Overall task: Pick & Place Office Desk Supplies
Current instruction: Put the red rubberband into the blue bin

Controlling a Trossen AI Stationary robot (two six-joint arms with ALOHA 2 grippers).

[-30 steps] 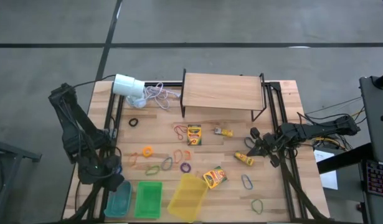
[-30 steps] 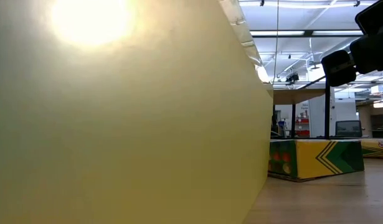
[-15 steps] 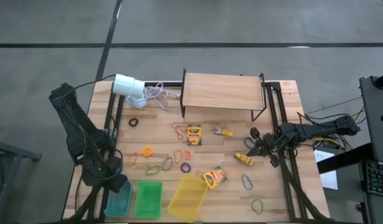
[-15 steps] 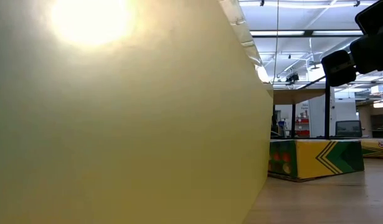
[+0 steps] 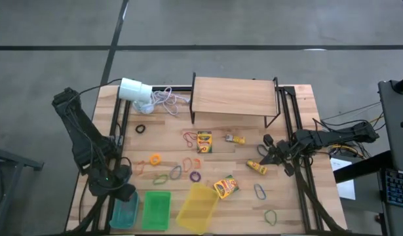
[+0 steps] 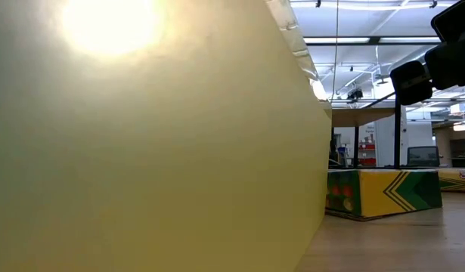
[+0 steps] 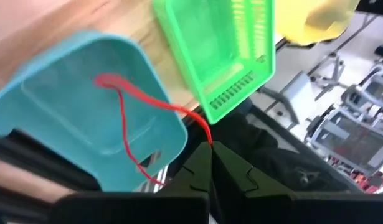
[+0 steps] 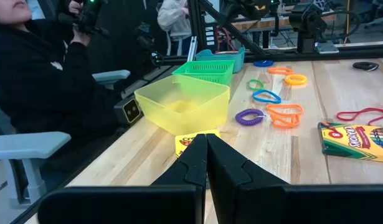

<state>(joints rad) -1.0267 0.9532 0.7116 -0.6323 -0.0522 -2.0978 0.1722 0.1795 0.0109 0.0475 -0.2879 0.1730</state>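
Red rubber band (image 7: 126, 118) pinched between closed left gripper (image 7: 209, 149) fingertips, dangling over blue bin (image 7: 66, 81)

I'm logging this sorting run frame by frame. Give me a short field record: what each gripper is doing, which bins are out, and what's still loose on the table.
left gripper: shut on red band, over blue bin
right gripper: shut, empty, waiting at table's right side
bins: blue bin, green bin, yellow bin
loose: crayon boxes, bands, yellow packets
low view: blocked by yellow bin

Two dark jointed arms (black cables trailing); black fingers (image 7: 207, 171).
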